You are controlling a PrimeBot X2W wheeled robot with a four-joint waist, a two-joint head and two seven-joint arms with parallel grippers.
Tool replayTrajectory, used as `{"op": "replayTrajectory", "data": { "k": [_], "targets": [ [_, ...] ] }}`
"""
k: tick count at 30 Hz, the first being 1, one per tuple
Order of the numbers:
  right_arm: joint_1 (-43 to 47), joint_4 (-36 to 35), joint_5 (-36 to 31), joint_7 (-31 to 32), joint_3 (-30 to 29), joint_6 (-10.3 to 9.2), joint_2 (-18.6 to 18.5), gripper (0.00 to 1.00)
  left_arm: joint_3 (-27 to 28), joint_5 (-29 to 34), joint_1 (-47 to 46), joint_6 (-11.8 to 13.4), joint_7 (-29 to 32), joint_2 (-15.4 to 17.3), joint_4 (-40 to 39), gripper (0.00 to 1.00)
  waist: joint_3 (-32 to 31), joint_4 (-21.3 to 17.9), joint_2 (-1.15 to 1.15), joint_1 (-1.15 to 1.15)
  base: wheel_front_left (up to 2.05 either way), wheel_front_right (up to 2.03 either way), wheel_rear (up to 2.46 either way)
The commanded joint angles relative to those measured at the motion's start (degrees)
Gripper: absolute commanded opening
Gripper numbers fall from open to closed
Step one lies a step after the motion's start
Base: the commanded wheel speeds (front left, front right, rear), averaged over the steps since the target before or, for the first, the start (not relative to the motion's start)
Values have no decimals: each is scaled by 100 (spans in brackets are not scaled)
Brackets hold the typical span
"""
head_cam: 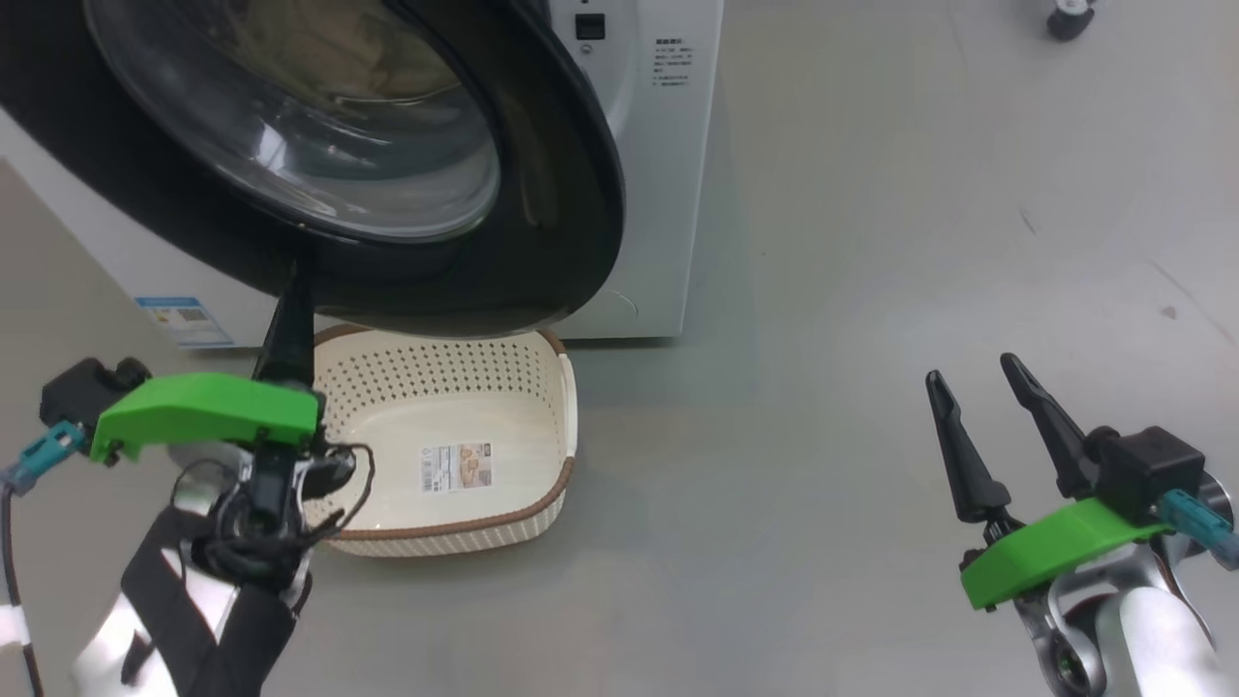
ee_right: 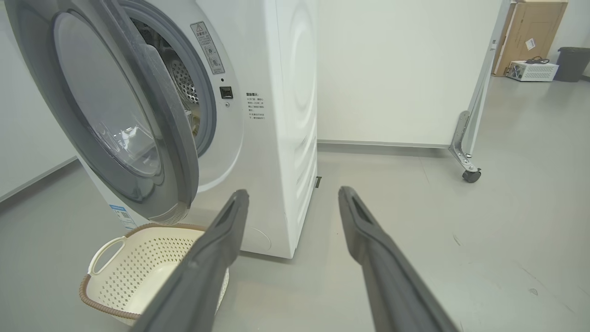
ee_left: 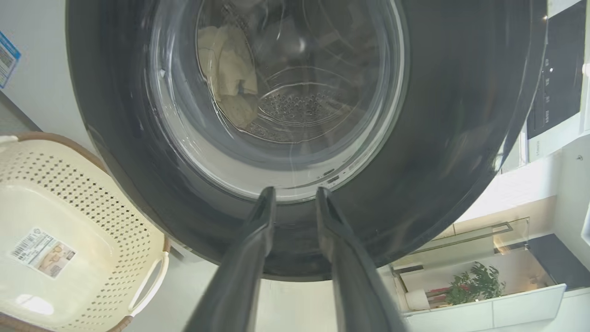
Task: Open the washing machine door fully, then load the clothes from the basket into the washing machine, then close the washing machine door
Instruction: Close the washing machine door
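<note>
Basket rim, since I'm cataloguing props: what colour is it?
Brown, with a woven look, edging the small cream perforated plastic basket; clearest in the head view.

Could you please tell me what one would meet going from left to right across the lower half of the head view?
left gripper → basket → grey floor → right gripper

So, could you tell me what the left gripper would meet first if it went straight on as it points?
Most likely the washing machine door: the left gripper points at its black rim just below the glass, and seems very close to it.
</note>
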Motion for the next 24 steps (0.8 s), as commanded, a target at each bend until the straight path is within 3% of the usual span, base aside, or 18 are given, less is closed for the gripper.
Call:
{"op": "replayTrajectory", "data": {
  "k": [1, 2, 7, 17, 24],
  "targets": [
    [-54, -175, -40, 22, 74, -16, -46, 100, 133, 185, -135, -22, -97, 266, -190, 84, -97, 122, 0, 1, 0, 0, 0],
    [-44, -177, -56, 28, 64, -16, -46, 100, 82, 303, -80, -22, -173, 300, -190, 100, -117, 154, 0, 1, 0, 0, 0],
    [-3, -211, -100, 68, 3, -16, -46, 100, -7, 1158, 170, 126, -482, 467, -207, 100, -204, 271, 0, 1, 0, 0, 0],
    [138, -305, -229, 157, -86, -16, -46, 100, 42, 3647, 1133, 1254, -558, 551, -1143, 100, -426, 380, 0, 1, 0, 0, 0],
    [309, -352, -282, 218, -73, -16, -46, 100, -119, 4770, 1986, 1760, -559, 582, -1748, 100, -554, 393, 0, 1, 0, 0, 0]
  ]
}}
